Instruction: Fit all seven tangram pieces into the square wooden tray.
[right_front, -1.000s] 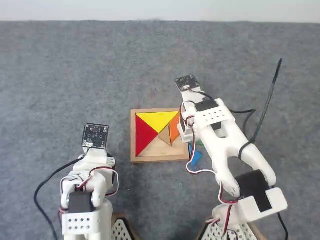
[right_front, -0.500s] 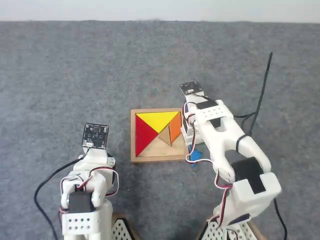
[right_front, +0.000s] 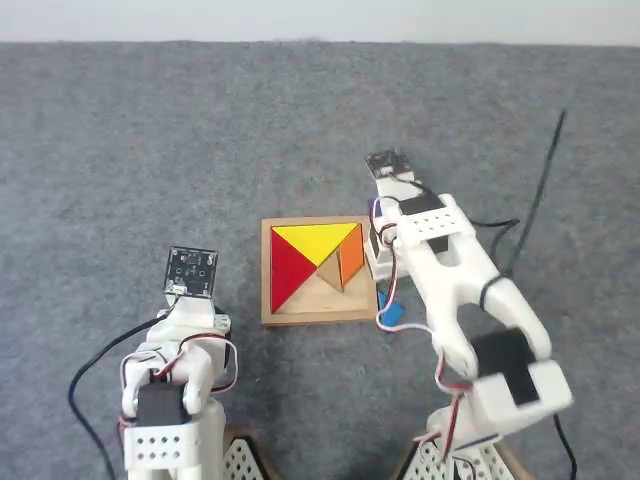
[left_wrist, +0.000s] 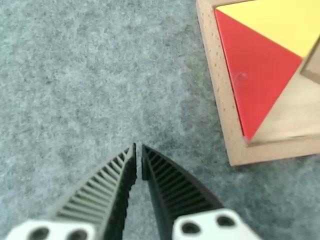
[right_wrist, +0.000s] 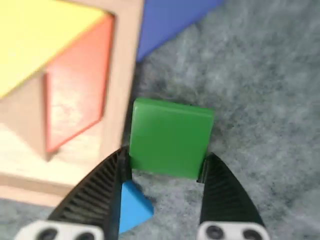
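about halfway through the tangram job. the square wooden tray (right_front: 266, 270) sits mid-table between my two arms. inside it i count four pieces: a yellow triangle (right_front: 315, 240) along the far side, a red triangle (right_front: 288, 272) on the left, an orange piece (right_front: 350, 264) against the right wall, and what looks like a tan triangle (right_front: 328, 272) between them. the near part of the tray floor is still bare wood.

three pieces wait outside, just beside the tray's right wall: a green square (right_wrist: 170, 137), a dark blue piece (right_wrist: 170, 20) beyond it, and a light blue piece (right_wrist: 132, 207) nearer my arm.

the right pincer (right_wrist: 165, 157) is closed on the green square and holds it. it straddles the near edge of the green square, one jaw tip at each near corner. the square is tilted between the jaws, one edge close along the tray wall.

the left pincer (left_wrist: 138, 150) is drawn almost together, a sliver between the jaws, empty, low over the table near the tray's near left corner.
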